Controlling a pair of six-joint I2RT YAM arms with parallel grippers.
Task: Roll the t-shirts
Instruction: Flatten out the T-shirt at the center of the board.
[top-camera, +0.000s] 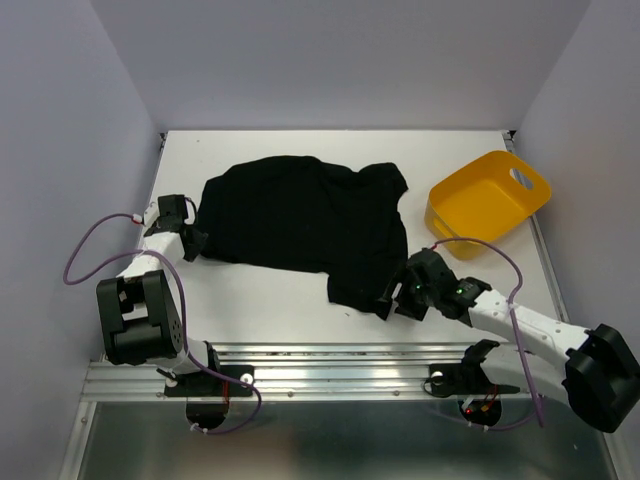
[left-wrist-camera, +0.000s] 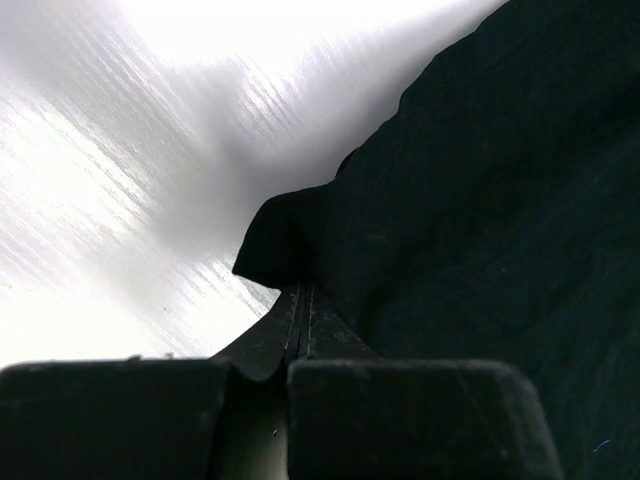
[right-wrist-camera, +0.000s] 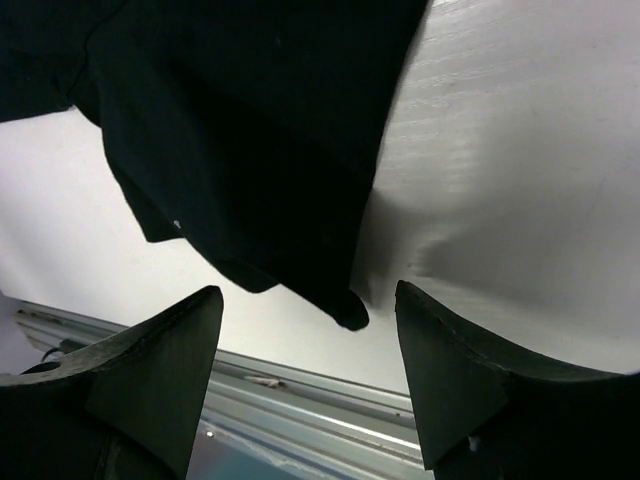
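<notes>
The left arm (top-camera: 150, 258) rises from its base and reaches forward along the left side of the counter (top-camera: 260, 300). Its pincer (top-camera: 194, 242) is turned inward to the right, with its fingers (left-wrist-camera: 330, 345) pressed flat together on the edge of the black t-shirt (top-camera: 300, 215). The right arm (top-camera: 520, 322) stretches low and leftward across the near edge. Its pincer (top-camera: 392, 298) has both fingers (right-wrist-camera: 150, 370) spread wide apart.
</notes>
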